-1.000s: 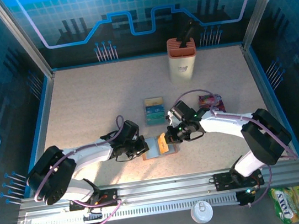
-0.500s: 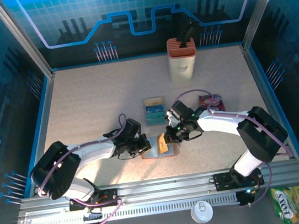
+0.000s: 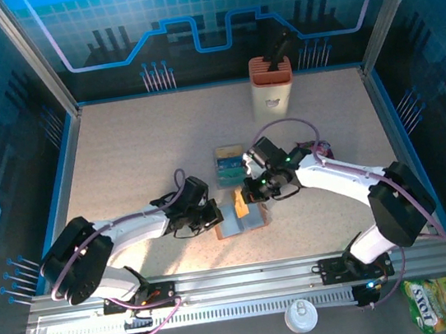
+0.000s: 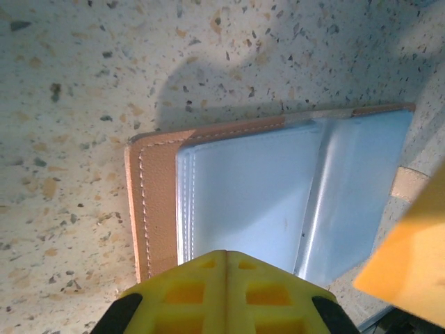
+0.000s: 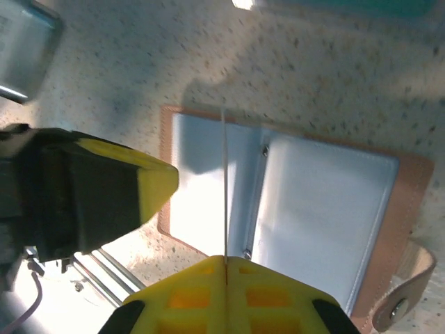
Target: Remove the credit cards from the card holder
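Card holder [image 4: 250, 195] lying open, right tool [image 5: 226, 259] clenched on orange card [image 4: 410, 264], left tool [image 4: 226, 255] clenched empty at its edge

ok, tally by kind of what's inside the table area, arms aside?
card holder: 1
orange card: 1, pinched in the right gripper
teal card pile: 1, cards in it not countable
upright box: 1
purple-red packet: 1
Total: 5

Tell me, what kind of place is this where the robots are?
Probably a robot practice booth, not a home. A left arm and right arm are bolted at a speckled table with blue circuit-pattern walls. The right jaws pinch an orange card above a card holder.
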